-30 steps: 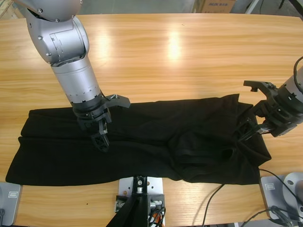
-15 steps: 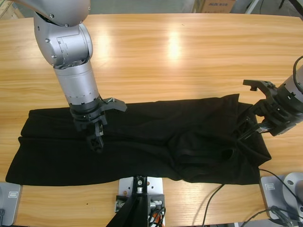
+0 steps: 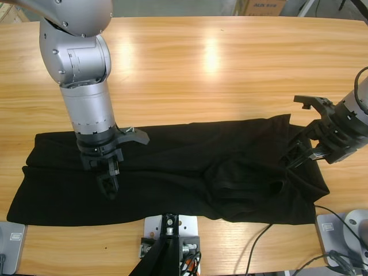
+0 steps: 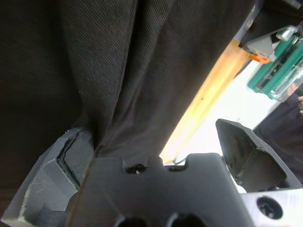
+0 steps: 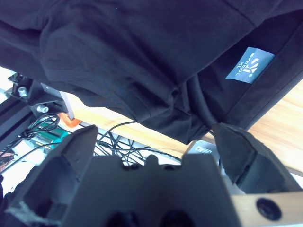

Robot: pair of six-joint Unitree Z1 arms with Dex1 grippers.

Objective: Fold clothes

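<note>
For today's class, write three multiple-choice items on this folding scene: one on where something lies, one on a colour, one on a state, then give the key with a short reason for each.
1. Where do the black woven trousers lie on the long wooden table?
A. Along the near edge
B. Along the far edge
C. On the floor

2. What colour is the small label?
A. Red
B. Blue
C. Yellow

3. How do the right gripper jaws stand?
A. Shut flat
B. Shut on a cable
C. Open, spread apart

Key: 1 A, the high view shows the trousers stretched along the near edge; 2 B, the right wrist view shows a blue patch with white print; 3 C, the right wrist view shows a wide gap between the two jaws.
</note>
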